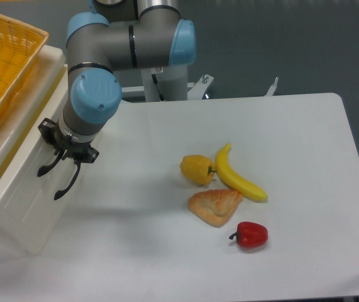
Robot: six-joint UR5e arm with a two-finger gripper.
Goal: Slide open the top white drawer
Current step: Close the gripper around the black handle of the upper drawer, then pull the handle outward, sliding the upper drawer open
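The white cabinet stands at the table's left edge, seen steeply from above. Two curved black handles show on its front. The one nearer the top rim (48, 166) belongs to the top white drawer (23, 179). The other (67, 184) belongs to the lower drawer. My gripper (72, 156) hangs from the wrist right at the upper ends of both handles, against the cabinet front. Its fingertips are hidden under the wrist and merge with the black handles, so I cannot tell whether they are open or closed on a handle. I cannot tell how far out the drawer stands.
A yellow wicker basket (6, 60) sits on top of the cabinet. On the white table (292, 126) lie a yellow pepper (197, 170), a banana (237, 177), a pastry (215, 207) and a red pepper (250, 234). The arm's base (166, 78) stands behind.
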